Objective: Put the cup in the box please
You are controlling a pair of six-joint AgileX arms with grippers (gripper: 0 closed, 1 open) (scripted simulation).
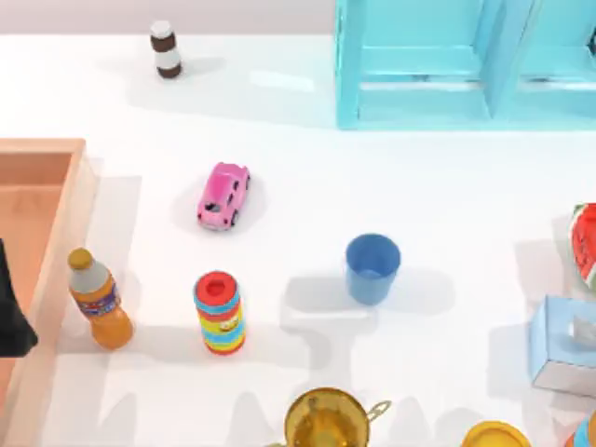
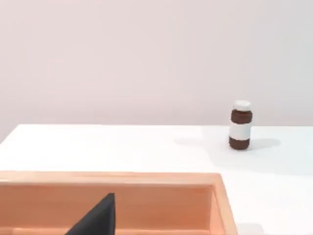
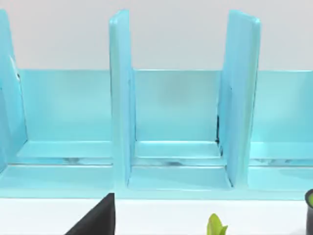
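Presently the cup [image 1: 372,267] is found upright on the open counter [image 1: 447,205], right of the pink toy car [image 1: 223,196] — well apart from the box [image 1: 56,223] at the left edge, ungrasped; neither claw's state can be told

No readable text, brand or number shows; the bottle labels are too small to read.

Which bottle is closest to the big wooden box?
The orange juice bottle with the yellow cap: it stands right beside the box's rim. The brown bottle with the white cap stands far off, at the table's back.
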